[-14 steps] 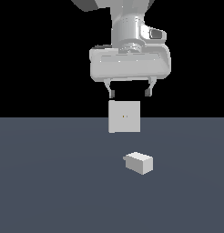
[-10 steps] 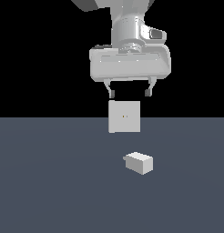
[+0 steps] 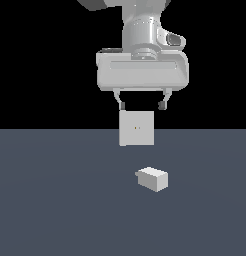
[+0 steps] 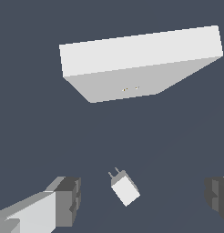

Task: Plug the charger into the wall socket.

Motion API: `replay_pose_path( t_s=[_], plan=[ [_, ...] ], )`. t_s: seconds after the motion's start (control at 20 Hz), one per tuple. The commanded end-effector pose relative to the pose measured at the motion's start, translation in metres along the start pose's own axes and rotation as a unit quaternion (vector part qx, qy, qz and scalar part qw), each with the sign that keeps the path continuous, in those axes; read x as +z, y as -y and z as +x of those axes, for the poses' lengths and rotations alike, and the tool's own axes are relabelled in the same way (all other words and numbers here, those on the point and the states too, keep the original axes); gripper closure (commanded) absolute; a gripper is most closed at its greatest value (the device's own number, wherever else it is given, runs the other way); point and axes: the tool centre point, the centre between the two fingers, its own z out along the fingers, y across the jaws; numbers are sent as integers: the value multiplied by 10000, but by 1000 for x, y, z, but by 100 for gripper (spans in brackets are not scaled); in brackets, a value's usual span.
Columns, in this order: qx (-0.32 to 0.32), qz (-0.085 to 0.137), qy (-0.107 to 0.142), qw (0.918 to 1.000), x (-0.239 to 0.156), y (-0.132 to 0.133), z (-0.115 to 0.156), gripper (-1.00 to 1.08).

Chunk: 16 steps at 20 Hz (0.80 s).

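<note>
The charger (image 3: 153, 179), a small white block with a short stub on its end toward the exterior view's left, lies on the dark floor; the wrist view shows the charger (image 4: 125, 188) with two small prongs pointing toward the plate. The wall socket (image 3: 137, 128) is an upright white square plate with two tiny dots at its centre, standing behind the block, and the wall socket (image 4: 132, 66) fills the wrist view's upper part. My gripper (image 3: 142, 106) hangs open high above both, holding nothing. In the wrist view the charger sits between the spread fingers (image 4: 66, 200).
A flat dark grey floor (image 3: 55, 210) stretches around both objects, with a black background above the horizon. Nothing else stands on it.
</note>
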Motion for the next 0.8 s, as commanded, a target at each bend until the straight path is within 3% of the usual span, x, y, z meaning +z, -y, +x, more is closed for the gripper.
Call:
replay_pose_path(
  t_s=[0.0, 0.35, 0.75],
  plan=[
    [-169, 28, -63, 9998, 4, 1, -5, -92],
    [-786, 135, -296, 9964, 19, 3, -21, -92],
    [-1476, 258, -555, 9872, 37, 3, -38, -92]
  ],
)
